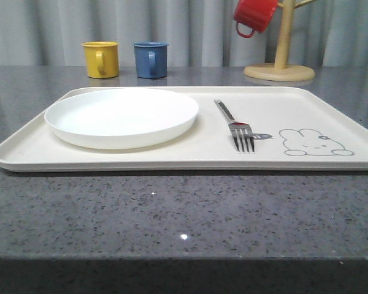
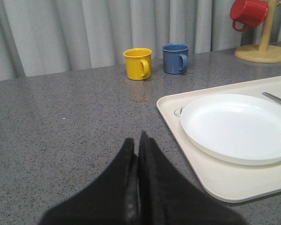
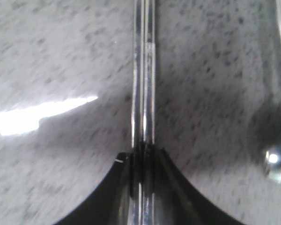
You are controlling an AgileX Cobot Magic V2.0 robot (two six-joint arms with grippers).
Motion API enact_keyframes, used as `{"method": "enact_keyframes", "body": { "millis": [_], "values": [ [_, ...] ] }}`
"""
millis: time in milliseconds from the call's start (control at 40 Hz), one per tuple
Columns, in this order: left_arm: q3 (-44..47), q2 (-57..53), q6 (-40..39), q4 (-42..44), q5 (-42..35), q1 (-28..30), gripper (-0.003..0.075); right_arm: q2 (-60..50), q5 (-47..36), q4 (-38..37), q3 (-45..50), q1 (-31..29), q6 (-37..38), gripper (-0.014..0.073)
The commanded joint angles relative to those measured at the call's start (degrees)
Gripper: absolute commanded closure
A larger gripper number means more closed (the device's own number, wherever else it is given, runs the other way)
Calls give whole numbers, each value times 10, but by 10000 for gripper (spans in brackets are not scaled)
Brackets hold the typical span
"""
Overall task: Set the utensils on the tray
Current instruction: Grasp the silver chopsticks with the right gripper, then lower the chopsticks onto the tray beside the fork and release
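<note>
— Looking at the right gripper first: what's it got?

— Its jaws are clamped on the chopsticks. The two flat silver sticks lie tight together and run straight out from between the fingers, over the speckled grey counter. I can't tell whether they rest on the stone or sit just above it.

— Anything close by?

— Off to one side, a shiny rounded metal end with a thin stem, the spoon I think, though it's blurred. It's apart from the chopsticks.

— And the left gripper?

— Pressed closed, holding nothing. Its dark fingers meet in a point over bare counter, just beside the near corner of the tray.

— What's on the tray?

— From the front, the cream tray lies flat across the counter. The fork is on it, right of centre, tines toward the camera, handle angled back and left. The tines end just beside the grey rabbit drawing. A white plate takes the left half, close beside the fork's handle.

— Behind that?

— A yellow mug and a blue mug stand side by side past the far rim, near the curtain. Farther right, a wooden mug tree has a red mug hanging on it.
</note>
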Motion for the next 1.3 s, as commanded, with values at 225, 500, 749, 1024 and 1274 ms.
{"method": "enact_keyframes", "body": {
  "millis": [225,500,749,1024,1274],
  "values": [
    [-15,7,-3,-8,-42,1,738,-55,95,0,-121,123,44,525],
    [-15,7,-3,-8,-42,1,738,-25,69,9,-138,255,140,525],
    [-15,7,-3,-8,-42,1,738,37,34,35,-138,303,176,525],
    [-15,7,-3,-8,-42,1,738,78,17,43,-138,303,184,522],
    [-15,7,-3,-8,-42,1,738,79,30,45,-138,303,184,284]
  ]
}}
